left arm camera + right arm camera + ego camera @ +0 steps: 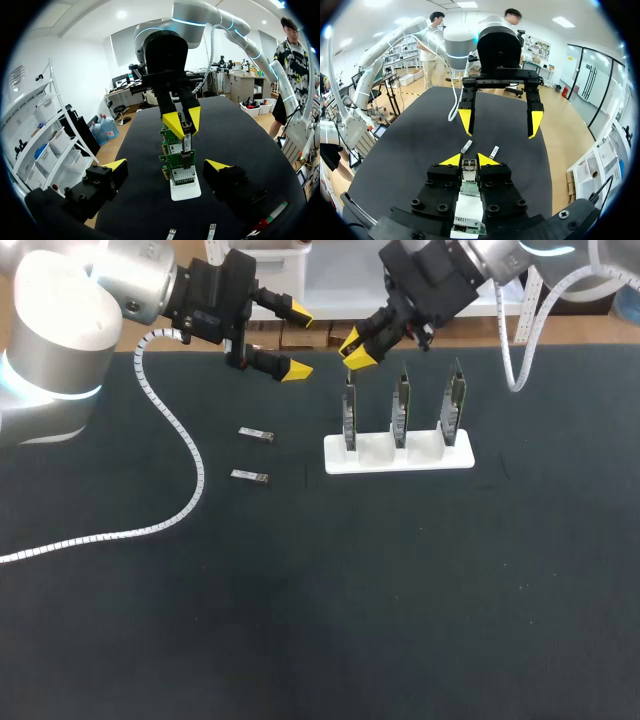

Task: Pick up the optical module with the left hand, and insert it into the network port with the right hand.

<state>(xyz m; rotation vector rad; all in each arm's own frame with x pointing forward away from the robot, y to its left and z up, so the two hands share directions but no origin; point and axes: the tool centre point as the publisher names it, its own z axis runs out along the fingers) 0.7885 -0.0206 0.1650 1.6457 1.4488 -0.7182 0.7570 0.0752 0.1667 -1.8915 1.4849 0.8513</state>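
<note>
pickup looks done, insertion still to do
my right gripper (pixel 357 348) pinches the optical module (pixel 186 142) just over the leftmost board (pixel 349 418) — my left gripper (pixel 298 340) gapes, empty.

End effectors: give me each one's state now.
Left end effector: open, empty.
Right end effector: closed on an optical module.

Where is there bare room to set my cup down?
The near table in front of the white board stand is bare. Crowded: the far edge, where left gripper and right gripper, shut on an optical module, hang; two loose modules lie between cable and stand.
</note>
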